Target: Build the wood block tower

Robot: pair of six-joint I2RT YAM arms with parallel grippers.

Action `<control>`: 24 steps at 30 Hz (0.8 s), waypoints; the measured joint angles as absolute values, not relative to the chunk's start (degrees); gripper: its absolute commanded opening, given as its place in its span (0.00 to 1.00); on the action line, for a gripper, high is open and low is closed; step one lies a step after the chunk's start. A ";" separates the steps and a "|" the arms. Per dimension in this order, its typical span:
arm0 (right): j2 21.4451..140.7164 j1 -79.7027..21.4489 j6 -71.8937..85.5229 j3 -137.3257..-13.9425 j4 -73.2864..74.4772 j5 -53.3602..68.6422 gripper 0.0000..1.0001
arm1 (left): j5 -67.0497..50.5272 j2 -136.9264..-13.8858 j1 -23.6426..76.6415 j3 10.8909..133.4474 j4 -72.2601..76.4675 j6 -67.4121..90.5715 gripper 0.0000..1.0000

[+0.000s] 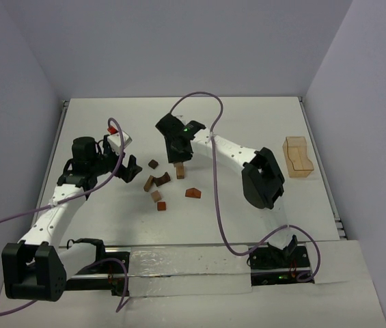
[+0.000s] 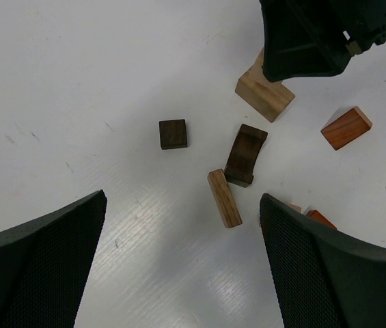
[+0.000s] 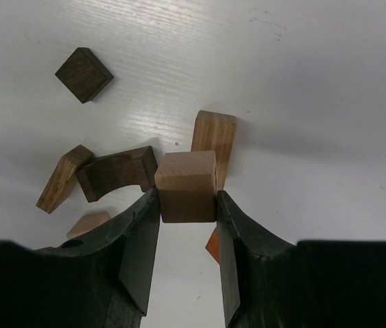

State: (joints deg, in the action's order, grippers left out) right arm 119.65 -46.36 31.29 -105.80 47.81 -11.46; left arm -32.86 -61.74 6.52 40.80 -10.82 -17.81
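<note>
I am reaching my right arm (image 1: 233,152) from its base at the near right edge up to a bent elbow and then leftward across the table (image 1: 247,116), with the wrist turned down over the middle of the surface. My right gripper (image 3: 187,199) is pinching a light tan cube (image 3: 187,179) between its two fingers, the jaws standing narrow and pressing on the cube's opposite sides. Just on the near side of the cube a tan block (image 3: 214,139) is resting on the table; I cannot tell whether the cube is touching it. My left arm (image 1: 49,219) is stretching up the left side from its base at the near left corner, folding at the elbow and turning its wrist toward the right. My left gripper (image 2: 182,205) is hovering above the table with its jaws spread wide, holding nothing and facing the scattered pieces. The wood block tower is not yet standing as a stack: its loose blocks (image 1: 158,183) are lying in a cluster at mid-table between my two grippers. Below my left wrist I am seeing a dark square block (image 2: 173,133), a dark arch (image 2: 245,155) lying just beside a tan plank (image 2: 224,198), and a reddish-brown block (image 2: 346,128) apart to the right. An open wooden box (image 1: 298,158) is sitting well apart near the right edge.
</note>
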 measured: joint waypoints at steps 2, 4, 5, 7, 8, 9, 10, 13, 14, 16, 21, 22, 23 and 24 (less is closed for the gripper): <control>120.31 -46.16 31.63 -105.80 47.82 -10.55 0.00 | -32.87 -61.80 6.52 40.78 -10.83 -17.60 0.99; 120.93 -45.81 31.93 -105.80 47.88 -9.72 0.00 | -32.91 -61.80 6.52 40.80 -10.81 -17.54 0.99; 121.17 -45.55 32.08 -105.80 47.88 -9.35 0.00 | -32.97 -61.80 6.52 40.77 -10.81 -17.52 0.99; 121.48 -44.91 32.28 -105.78 47.97 -8.67 0.00 | -33.08 -61.85 6.52 40.73 -10.68 -17.39 0.99; 121.54 -44.61 32.41 -105.78 48.03 -8.42 0.00 | -33.18 -61.92 6.52 40.73 -10.56 -17.29 0.99; 121.54 -44.39 32.54 -105.78 48.06 -8.22 0.00 | -33.26 -61.99 6.52 40.73 -10.41 -17.19 0.99; 121.54 -44.20 32.68 -105.78 48.07 -8.06 0.00 | -33.29 -62.06 6.52 40.73 -10.31 -17.11 0.99; 121.70 -43.74 33.11 -105.78 48.08 -7.86 0.00 | -33.32 -62.55 6.52 40.73 -10.00 -16.95 0.99; 121.90 -43.68 33.24 -105.78 48.10 -7.83 0.01 | -33.32 -62.77 6.52 40.73 -10.00 -16.91 0.99; 122.38 -43.52 33.47 -105.78 48.12 -7.53 0.02 | -33.32 -63.03 6.52 40.73 -10.01 -16.89 0.99; 123.43 -43.16 34.07 -105.75 48.33 -6.31 0.03 | -33.32 -63.13 6.52 40.71 -10.00 -16.88 0.99; 123.46 -43.11 34.18 -105.75 48.36 -6.14 0.03 | -33.32 -63.14 6.52 40.70 -9.99 -16.88 0.99; 123.46 -43.05 34.32 -105.75 48.36 -5.98 0.03 | -33.31 -63.16 6.52 40.66 -9.92 -16.88 0.99; 123.46 -42.99 34.45 -105.75 48.36 -5.85 0.03 | -33.30 -63.19 6.52 40.56 -9.82 -16.88 0.99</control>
